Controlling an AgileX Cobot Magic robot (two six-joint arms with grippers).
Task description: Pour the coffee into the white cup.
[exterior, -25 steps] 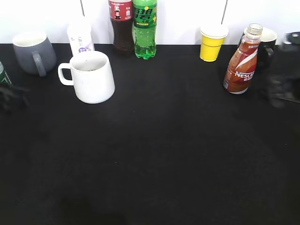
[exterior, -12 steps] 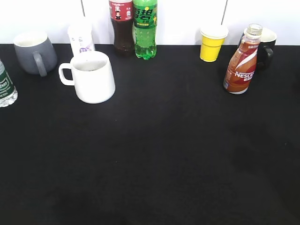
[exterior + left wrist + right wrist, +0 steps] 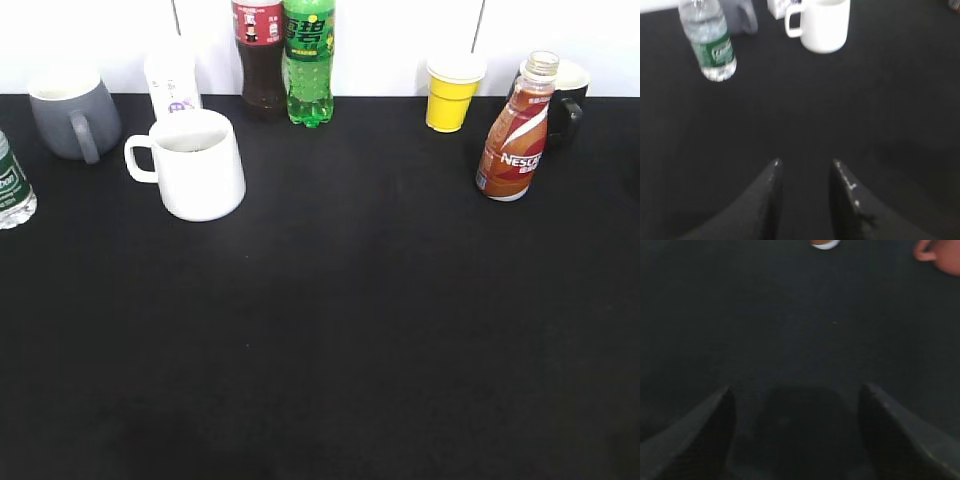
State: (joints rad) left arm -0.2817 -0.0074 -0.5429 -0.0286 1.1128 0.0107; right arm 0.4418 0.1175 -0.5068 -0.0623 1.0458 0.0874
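Note:
The coffee (image 3: 515,135), a slim brown bottle with a red-orange and white label and no cap, stands upright at the right rear of the black table. The white cup (image 3: 195,165) stands upright at the left rear, handle to the left. It also shows at the top of the left wrist view (image 3: 822,25). Neither gripper shows in the exterior view. My left gripper (image 3: 805,162) is open and empty over bare cloth, well short of the cup. My right gripper (image 3: 796,389) is wide open and empty over bare cloth.
A grey mug (image 3: 70,110), a small white bottle (image 3: 172,80), a cola bottle (image 3: 258,50), a green soda bottle (image 3: 308,60), a yellow paper cup (image 3: 453,92) and a black mug (image 3: 565,100) line the back. A water bottle (image 3: 12,190) stands at the left edge.
Both dark arms, blurred at the left and right edges one second ago, have left the exterior view. The water bottle at the left edge now shows. Nothing on the table has moved.

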